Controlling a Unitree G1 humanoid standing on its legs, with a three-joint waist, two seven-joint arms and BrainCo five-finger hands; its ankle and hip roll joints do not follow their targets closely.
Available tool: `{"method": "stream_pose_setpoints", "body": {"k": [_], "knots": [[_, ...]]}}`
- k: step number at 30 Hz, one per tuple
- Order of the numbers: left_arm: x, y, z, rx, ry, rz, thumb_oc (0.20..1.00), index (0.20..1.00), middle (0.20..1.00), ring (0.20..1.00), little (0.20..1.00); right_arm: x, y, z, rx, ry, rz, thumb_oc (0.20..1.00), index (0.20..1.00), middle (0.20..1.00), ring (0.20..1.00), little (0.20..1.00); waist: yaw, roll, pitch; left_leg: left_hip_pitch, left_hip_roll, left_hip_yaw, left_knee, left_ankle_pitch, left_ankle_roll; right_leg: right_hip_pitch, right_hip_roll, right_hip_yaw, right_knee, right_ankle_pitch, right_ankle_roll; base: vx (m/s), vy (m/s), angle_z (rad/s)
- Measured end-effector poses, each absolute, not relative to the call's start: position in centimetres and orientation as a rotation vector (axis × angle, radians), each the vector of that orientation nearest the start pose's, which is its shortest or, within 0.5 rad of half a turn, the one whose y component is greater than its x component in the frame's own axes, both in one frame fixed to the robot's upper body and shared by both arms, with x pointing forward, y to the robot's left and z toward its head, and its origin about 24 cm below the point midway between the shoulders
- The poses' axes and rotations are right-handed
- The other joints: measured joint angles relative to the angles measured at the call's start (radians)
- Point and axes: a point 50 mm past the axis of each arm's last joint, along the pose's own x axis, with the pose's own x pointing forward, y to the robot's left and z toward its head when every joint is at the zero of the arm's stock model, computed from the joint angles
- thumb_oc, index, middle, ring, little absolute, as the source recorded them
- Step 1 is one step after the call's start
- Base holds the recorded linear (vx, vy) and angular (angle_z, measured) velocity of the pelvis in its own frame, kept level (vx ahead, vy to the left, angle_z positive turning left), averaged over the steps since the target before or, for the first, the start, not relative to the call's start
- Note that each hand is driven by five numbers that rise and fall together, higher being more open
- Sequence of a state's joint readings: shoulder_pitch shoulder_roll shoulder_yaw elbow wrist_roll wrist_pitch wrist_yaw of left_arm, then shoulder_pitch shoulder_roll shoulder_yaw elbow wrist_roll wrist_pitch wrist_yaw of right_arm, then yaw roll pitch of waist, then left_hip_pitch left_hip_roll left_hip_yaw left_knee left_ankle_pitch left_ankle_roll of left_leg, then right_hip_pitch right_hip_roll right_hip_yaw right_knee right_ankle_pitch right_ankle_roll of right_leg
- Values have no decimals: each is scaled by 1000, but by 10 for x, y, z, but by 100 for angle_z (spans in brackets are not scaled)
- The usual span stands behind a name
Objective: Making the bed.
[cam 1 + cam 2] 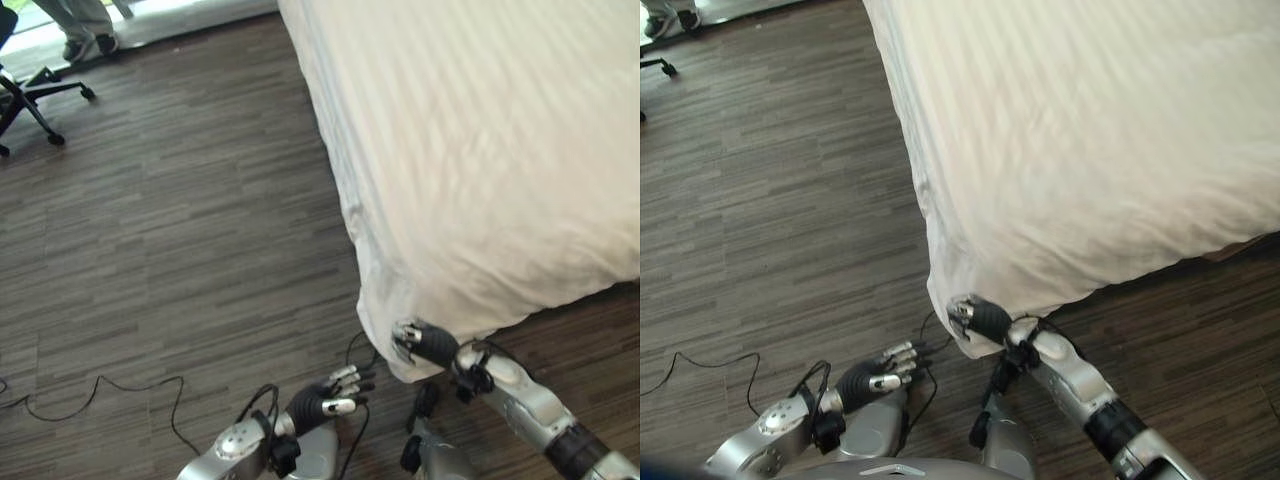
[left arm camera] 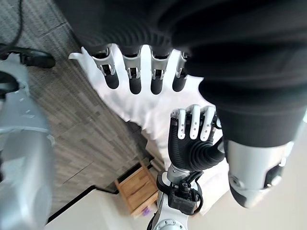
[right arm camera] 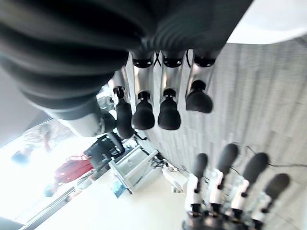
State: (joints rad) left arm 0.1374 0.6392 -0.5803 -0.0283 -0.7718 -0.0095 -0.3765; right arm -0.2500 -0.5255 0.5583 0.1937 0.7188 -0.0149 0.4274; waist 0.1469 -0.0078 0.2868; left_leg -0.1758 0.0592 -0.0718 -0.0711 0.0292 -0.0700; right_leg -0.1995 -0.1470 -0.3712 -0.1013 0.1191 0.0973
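White duvet point(image 1: 480, 150) covers bed, its corner hanging over the near edge; right hand point(image 1: 425, 343) at that corner, fingers closed; left hand point(image 1: 330, 395) open above bare wood floor point(image 1: 170, 250); office chair point(image 1: 30, 95) well apart.
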Motion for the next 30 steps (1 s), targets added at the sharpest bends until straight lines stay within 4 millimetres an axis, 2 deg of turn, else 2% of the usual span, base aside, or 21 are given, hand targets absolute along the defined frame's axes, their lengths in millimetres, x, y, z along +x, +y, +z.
{"method": "stream_pose_setpoints", "body": {"k": [4,10,12,15,16,17,18,19,21,23,24,25,27,30], "knots": [[185,134,-5,-274,389,-774,1000,1000,1000,1000,1000,283,-114,45,102,153,815,200,200,200,200,200,10,16,32,-44,3,1,6,1,-1,-42,4,0,0,15,-19,-3,1,-1],[190,136,-5,-275,369,-744,1000,1000,1000,1000,1000,297,-125,44,108,140,692,200,200,200,200,200,26,28,61,-60,2,15,3,1,-1,-61,3,4,0,14,-19,0,0,0],[196,136,-6,-269,365,-731,1000,1000,1000,1000,1000,310,-139,28,106,197,558,200,200,200,200,200,33,29,77,-83,0,16,8,1,-1,-82,2,6,0,18,-23,0,0,0],[203,129,-5,-296,342,-701,1000,1000,1000,1000,1000,309,-171,-13,74,361,364,200,200,200,200,200,60,36,100,-84,-1,19,9,1,-1,-86,1,10,0,19,-24,0,0,0],[208,124,-1,-299,322,-720,1000,1000,1000,1000,1000,293,-204,-49,-18,572,203,200,200,200,200,200,79,45,110,-90,-3,19,9,1,-1,-92,-2,9,1,19,-23,0,0,0],[209,122,1,-306,311,-721,1000,1000,1000,1000,1000,286,-220,-59,-56,644,136,200,200,200,200,200,86,50,114,-95,-5,17,9,1,0,-94,-4,8,1,19,-23,18,15,7],[211,124,3,-297,304,-720,1000,1000,1000,1000,1000,266,-244,-74,-92,759,29,200,200,200,200,200,87,53,120,-96,-7,14,9,2,0,-94,-6,6,1,20,-22,37,32,7],[212,126,3,-294,304,-715,1000,1000,1000,1000,1000,253,-259,-81,-93,814,-45,200,200,200,200,200,89,54,120,-96,-9,12,8,3,2,-93,-9,3,1,20,-22,41,34,7],[214,133,7,-278,294,-700,1000,1000,1000,1000,1000,204,-303,-95,-124,930,-202,200,200,200,200,200,75,52,121,-93,-13,11,4,3,2,-90,-13,-1,0,20,-22,47,47,6],[218,143,12,-257,273,-679,1000,1000,1000,1000,1000,165,-334,-100,-179,1033,-319,200,200,200,200,200,58,50,122,-88,-14,11,2,3,2,-85,-14,-1,1,20,-22,25,33,1],[221,148,16,-248,258,-663,1000,1000,1000,1000,1000,146,-345,-102,-232,1092,-340,200,200,200,200,200,43,48,123,-79,-13,12,2,3,2,-75,-14,-1,1,20,-22,40,65,-7],[223,149,18,-246,245,-662,1000,1000,1000,1000,1000,135,-352,-102,-249,1120,-364,200,200,200,200,200,30,40,123,-72,-11,18,2,2,2,-72,-11,1,1,20,-21,53,83,-7],[225,148,21,-242,234,-668,1000,1000,1000,1000,1000,130,-354,-102,-202,1091,-416,200,200,200,200,200,0,33,124,-65,-9,25,2,2,2,-69,-7,13,1,20,-22,54,70,-10],[223,147,19,-235,244,-676,1000,1000,1000,1000,1000,135,-361,-96,-108,998,-534,200,200,200,200,200,-40,25,121,-45,-11,55,-1,1,2,-66,-10,47,1,24,-15,45,51,-25]]}}
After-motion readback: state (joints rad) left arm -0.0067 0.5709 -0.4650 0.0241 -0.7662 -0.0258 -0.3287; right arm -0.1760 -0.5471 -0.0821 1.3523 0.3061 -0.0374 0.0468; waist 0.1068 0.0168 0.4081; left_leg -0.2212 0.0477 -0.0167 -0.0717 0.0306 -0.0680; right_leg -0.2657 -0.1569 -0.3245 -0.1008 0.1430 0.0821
